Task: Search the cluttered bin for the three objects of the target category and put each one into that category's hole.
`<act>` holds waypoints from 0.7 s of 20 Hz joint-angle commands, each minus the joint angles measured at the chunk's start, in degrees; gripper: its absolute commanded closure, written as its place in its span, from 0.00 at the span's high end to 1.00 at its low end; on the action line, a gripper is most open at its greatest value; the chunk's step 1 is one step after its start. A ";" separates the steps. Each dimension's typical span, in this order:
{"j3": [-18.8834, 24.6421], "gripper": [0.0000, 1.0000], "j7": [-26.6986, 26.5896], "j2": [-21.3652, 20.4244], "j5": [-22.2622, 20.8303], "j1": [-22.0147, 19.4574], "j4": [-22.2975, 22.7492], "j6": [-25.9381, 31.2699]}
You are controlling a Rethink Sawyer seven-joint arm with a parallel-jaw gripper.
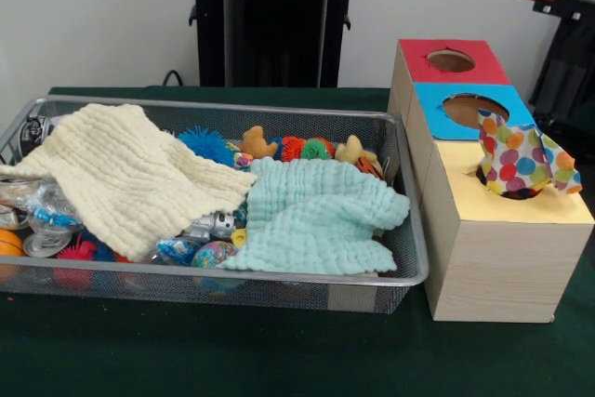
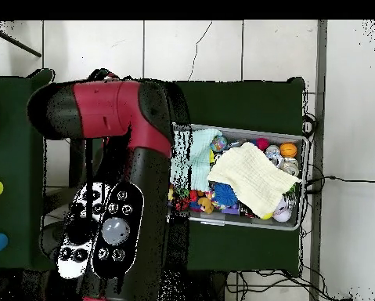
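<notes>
At the left of the front view, the wire bin [image 1: 409, 258] holds a cream cloth [image 1: 130, 174] draped over clear plastic balls, an orange ball [image 1: 7, 244] and spiky toys; lifting it may drag those small things over the low rim, since its edge lies right at the bin's near-left side. Next along, a blue spiky ball [image 1: 206, 143] and small plush animals [image 1: 256, 143] sit at the back, and a mint cloth [image 1: 316, 216] covers the bin's right half, its corner resting by the right wall. Judging by what is in the box, cloths appear to be the target category; two remain in the bin. To the right stands the wooden box [image 1: 502, 267] with red, blue and yellow tops; a polka-dot cloth [image 1: 522, 163] sits only half pushed into the yellow hole and could block the next cloth or spill out. The gripper shows in neither view, so whether its claw is apart or together cannot be told; overhead, only the red arm [image 2: 112, 117] appears, hiding the box.
</notes>
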 commanded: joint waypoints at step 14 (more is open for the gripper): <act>9.11 0.00 -0.76 4.00 -3.61 -3.00 10.00 -3.30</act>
